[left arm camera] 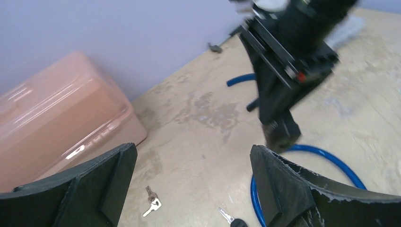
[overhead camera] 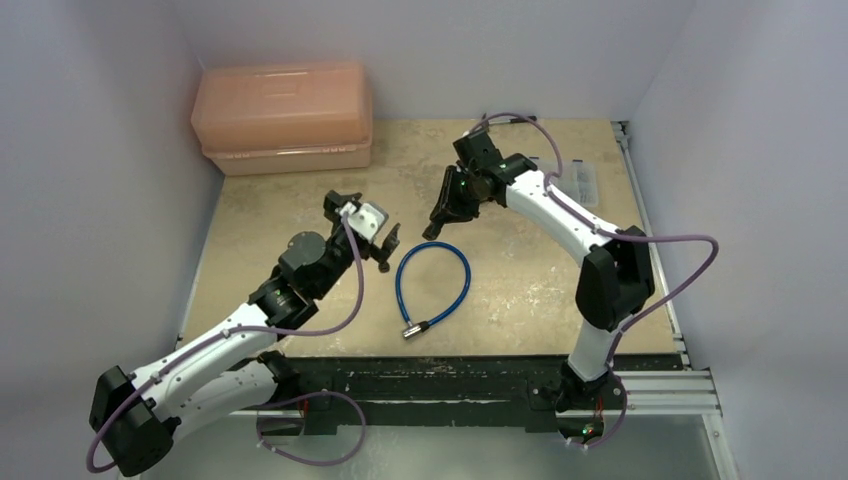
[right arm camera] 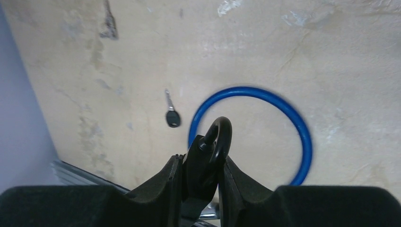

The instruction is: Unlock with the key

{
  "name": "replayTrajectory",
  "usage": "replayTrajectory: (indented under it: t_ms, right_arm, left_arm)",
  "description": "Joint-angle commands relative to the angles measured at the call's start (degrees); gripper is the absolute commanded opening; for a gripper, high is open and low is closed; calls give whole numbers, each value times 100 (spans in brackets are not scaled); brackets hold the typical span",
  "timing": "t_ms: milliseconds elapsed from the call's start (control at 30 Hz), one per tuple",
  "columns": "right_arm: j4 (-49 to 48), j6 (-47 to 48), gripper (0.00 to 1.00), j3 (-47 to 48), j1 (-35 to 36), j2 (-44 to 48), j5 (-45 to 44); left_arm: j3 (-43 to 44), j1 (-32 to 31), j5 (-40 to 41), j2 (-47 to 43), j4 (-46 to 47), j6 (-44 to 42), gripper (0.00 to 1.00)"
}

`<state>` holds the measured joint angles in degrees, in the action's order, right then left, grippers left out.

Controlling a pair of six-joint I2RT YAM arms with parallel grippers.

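Note:
The key (right arm camera: 172,115), tiny with a black head, lies flat on the table just left of the blue cable loop (right arm camera: 255,92). The left wrist view shows the key (left arm camera: 233,220) at its bottom edge, below the wide gap of my open left gripper (left arm camera: 193,165), which holds nothing. My left gripper (overhead camera: 385,250) hovers left of the blue cable (overhead camera: 432,285). My right gripper (right arm camera: 201,161) is shut on the small black padlock (right arm camera: 215,142), shackle pointing out past the fingertips. The right gripper (overhead camera: 437,225) hangs above the cable's far end.
A pink plastic box (overhead camera: 283,115) stands at the back left against the wall. Two small silver keys (left arm camera: 152,204) lie on the table near my left finger. The cable's metal end (overhead camera: 412,330) points to the near edge. A clear case (overhead camera: 585,180) sits at the back right.

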<state>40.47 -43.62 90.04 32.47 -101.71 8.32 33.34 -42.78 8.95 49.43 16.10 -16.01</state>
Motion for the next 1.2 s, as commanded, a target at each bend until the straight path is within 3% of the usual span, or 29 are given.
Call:
replayTrajectory:
  t_ms: [0, 200, 333, 600, 867, 967, 1167]
  right_arm:
    - [405, 999, 0, 635, 44, -227, 234]
    - [888, 1733, 0, 1204, 32, -998, 689]
    - [168, 1707, 0, 841, 27, -841, 1323]
    - [-2607, 1199, 0, -901, 23, 485, 2242]
    - [-6843, -408, 0, -3303, -21, 2115, 2960]
    - [-8426, -1083, 0, -3836, -23, 2435, 3162]
    - [-9964, -2018, 0, -4205, -58, 2684, 3459]
  left_arm:
    - [839, 33, 1292, 344, -564, 739, 99]
    - [1212, 357, 1194, 777, -922, 1184, 94]
    - [1314, 548, 915, 905, -1013, 1455, 92]
    - [1909, 782, 231, 1156, -1425, 2811, 91]
    - [1855, 1216, -1684, 979, -1176, 5031, 89]
    - [1831, 1246, -2244, 903, -922, 5562, 89]
    - [2239, 1305, -2851, 915, -1352, 5868, 84]
